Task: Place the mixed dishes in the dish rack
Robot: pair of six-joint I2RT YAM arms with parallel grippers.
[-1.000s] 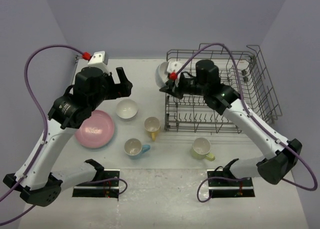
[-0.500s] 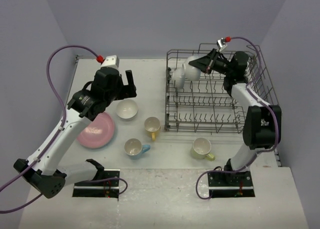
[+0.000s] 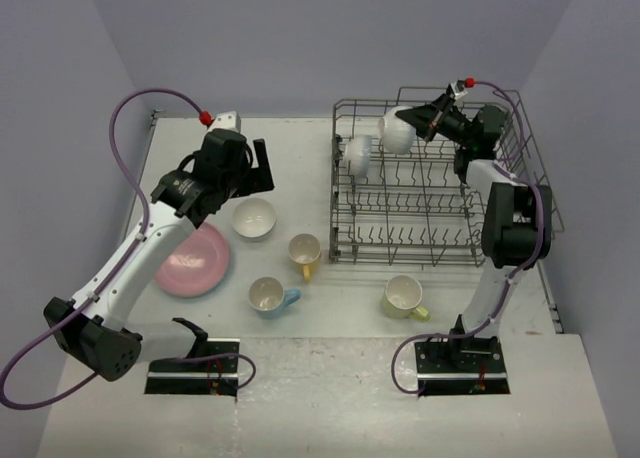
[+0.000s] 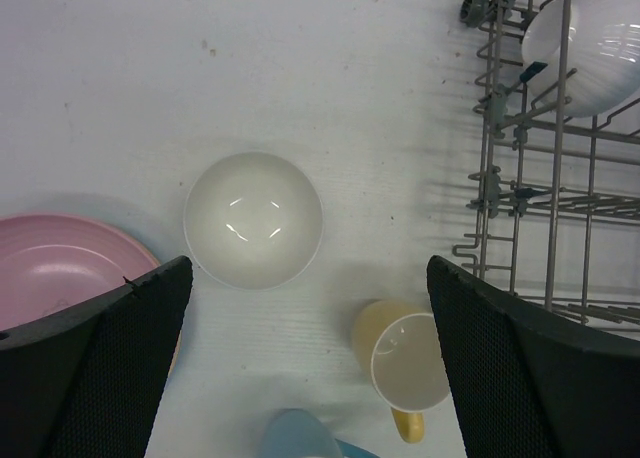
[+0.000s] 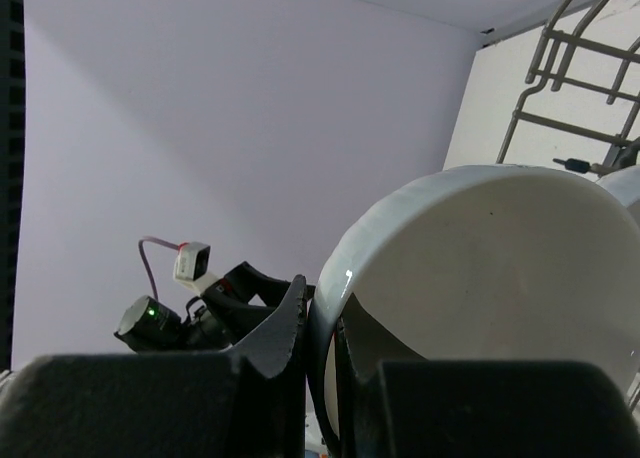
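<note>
Bowl [image 3: 397, 132] held tilted above rear left of dish rack [image 3: 432, 240], right gripper [image 3: 414, 124] pinching its rim. Left gripper [image 3: 256, 168] spread wide, empty, over second bowl [image 3: 254, 218] left of rack.

White bowl [image 4: 253, 220], pink plate [image 4: 50, 268], yellow mug [image 4: 410, 363], grey rack [image 4: 488, 190].

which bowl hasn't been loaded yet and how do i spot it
Start at the large grey wire dish rack and look left across the white table. Between the rack and the round pink plate sits a small white bowl, mouth up. It alone rests on the table: a second bowl stands among the tines, a third bowl is in the right hand.
</note>
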